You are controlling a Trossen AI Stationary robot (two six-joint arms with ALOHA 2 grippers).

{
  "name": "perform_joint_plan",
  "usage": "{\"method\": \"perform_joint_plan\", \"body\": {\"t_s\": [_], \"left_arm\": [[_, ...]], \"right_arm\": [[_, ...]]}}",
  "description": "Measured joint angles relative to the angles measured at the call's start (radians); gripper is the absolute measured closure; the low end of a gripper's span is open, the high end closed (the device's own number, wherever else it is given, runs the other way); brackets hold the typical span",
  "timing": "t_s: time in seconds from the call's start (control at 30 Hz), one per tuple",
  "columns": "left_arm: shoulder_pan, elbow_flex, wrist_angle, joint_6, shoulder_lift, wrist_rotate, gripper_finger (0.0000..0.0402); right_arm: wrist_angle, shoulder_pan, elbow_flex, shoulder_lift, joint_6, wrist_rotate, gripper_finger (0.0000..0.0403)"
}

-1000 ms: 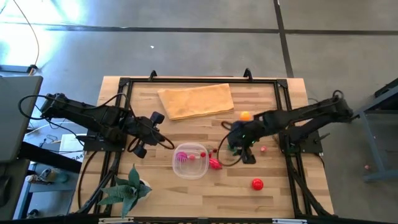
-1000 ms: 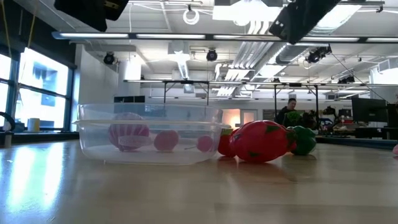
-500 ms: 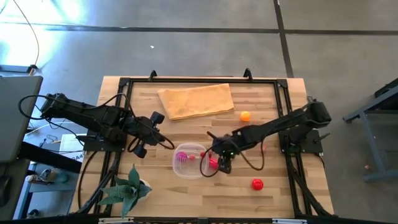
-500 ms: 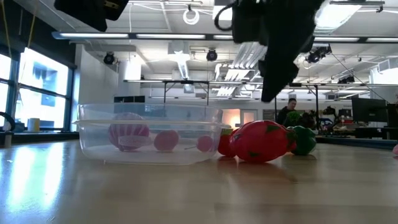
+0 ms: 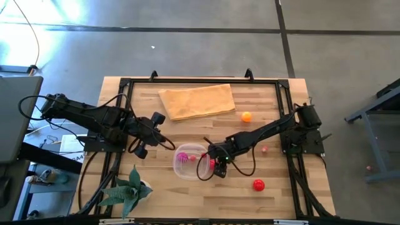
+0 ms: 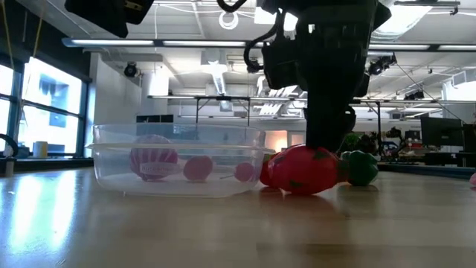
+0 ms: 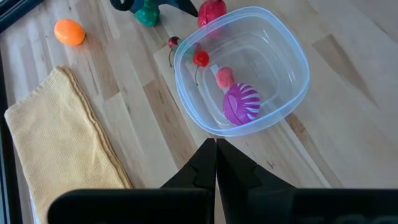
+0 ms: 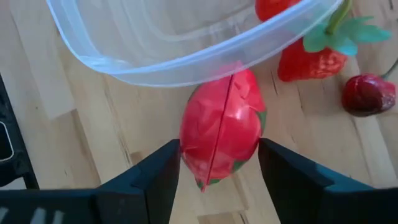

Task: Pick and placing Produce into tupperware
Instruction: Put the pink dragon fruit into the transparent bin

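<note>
The red toy fruit (image 8: 221, 127), touching the tupperware (image 5: 191, 162) rim at its 3 o'clock side, is straddled by the open right gripper (image 8: 219, 165); the rim could be clipped during closing.

In the high view the right gripper (image 5: 217, 166) covers the big red toy (image 5: 216, 164) almost wholly, so its shape cannot be read there. In the low view the same arm blocks the top of that red toy (image 6: 301, 170). The right wrist view cuts the tupperware (image 8: 186, 59) off at the picture's edge, with only a sliver of a red piece (image 8: 277, 7) inside it showing. The small pink thing (image 5: 264, 149) on the desk is too small to name. The left gripper (image 5: 139, 137) has its fingertips too dark and small to separate from above.
</note>
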Motion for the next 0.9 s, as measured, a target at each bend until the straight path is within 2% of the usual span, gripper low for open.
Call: {"method": "perform_joint_plan", "body": {"t_s": [0.47, 0.67, 0.9], "left_arm": [[0.0, 0.0, 0.0, 0.0, 0.0, 0.0, 0.0399], [0.0, 0.0, 0.0, 0.0, 0.0, 0.0, 0.0399], [0.0, 0.0, 0.0, 0.0, 0.0, 0.0, 0.0399]], "right_arm": [[0.039, -0.002, 0.0, 0.0, -0.007, -0.003, 0.0144], [0.046, -0.004, 0.002, 0.013, -0.014, 0.008, 0.0141], [0.068, -0.008, 0.005, 0.094, -0.017, -0.015, 0.0141]]}}
